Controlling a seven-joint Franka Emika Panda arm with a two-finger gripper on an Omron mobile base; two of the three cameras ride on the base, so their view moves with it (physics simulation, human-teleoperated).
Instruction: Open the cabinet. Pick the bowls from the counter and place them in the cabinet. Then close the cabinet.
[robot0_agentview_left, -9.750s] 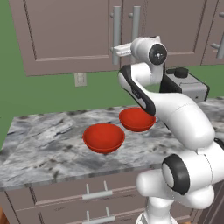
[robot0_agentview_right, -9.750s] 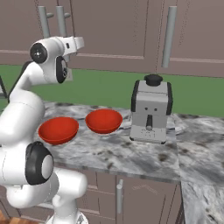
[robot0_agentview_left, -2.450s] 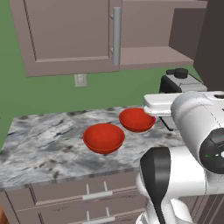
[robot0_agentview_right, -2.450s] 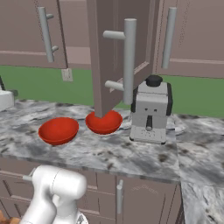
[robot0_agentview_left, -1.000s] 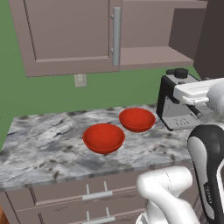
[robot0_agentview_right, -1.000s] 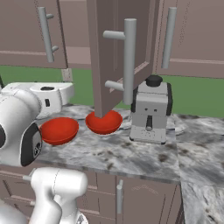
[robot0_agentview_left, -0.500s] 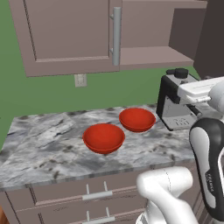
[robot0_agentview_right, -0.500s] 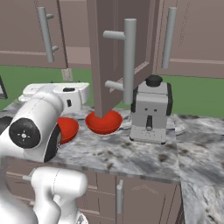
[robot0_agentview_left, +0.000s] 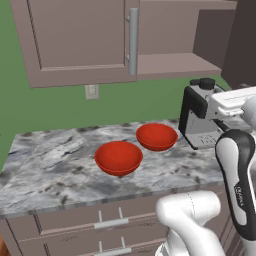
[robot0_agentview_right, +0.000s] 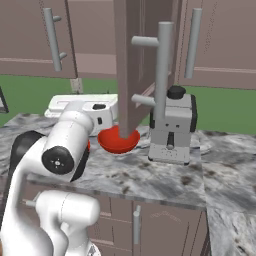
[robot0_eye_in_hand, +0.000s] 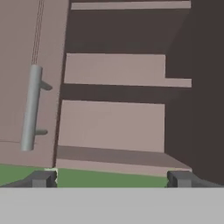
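The cabinet (robot0_agentview_left: 75, 40) hangs above the counter (robot0_agentview_left: 50, 165). Its left door is shut; its right door (robot0_agentview_right: 131, 60) stands swung open, edge-on in the right base view. Inside, the inner shelf (robot0_eye_in_hand: 113, 70) and the floor of the cabinet (robot0_agentview_left: 175, 65) are bare. Two red bowls (robot0_agentview_left: 119, 157) (robot0_agentview_left: 156, 136) sit side by side on the counter, below the cabinet. One bowl (robot0_agentview_right: 117, 141) shows partly behind the open door. My gripper (robot0_eye_in_hand: 111, 179) is open and holds nothing. It faces the open half of the cabinet, well above the bowls.
A grey and black coffee machine (robot0_agentview_left: 197, 117) (robot0_agentview_right: 172, 130) stands on the counter right of the bowls, close to my arm. The open door's long bar handle (robot0_agentview_right: 162, 75) juts out to the right in the right base view. Drawer fronts (robot0_agentview_left: 110, 225) run below the counter edge.
My arm has swung, carrying the hand to the right in the right base view. The bowls have not moved, but the cabinet's right door has swung open. The gripper stays open.
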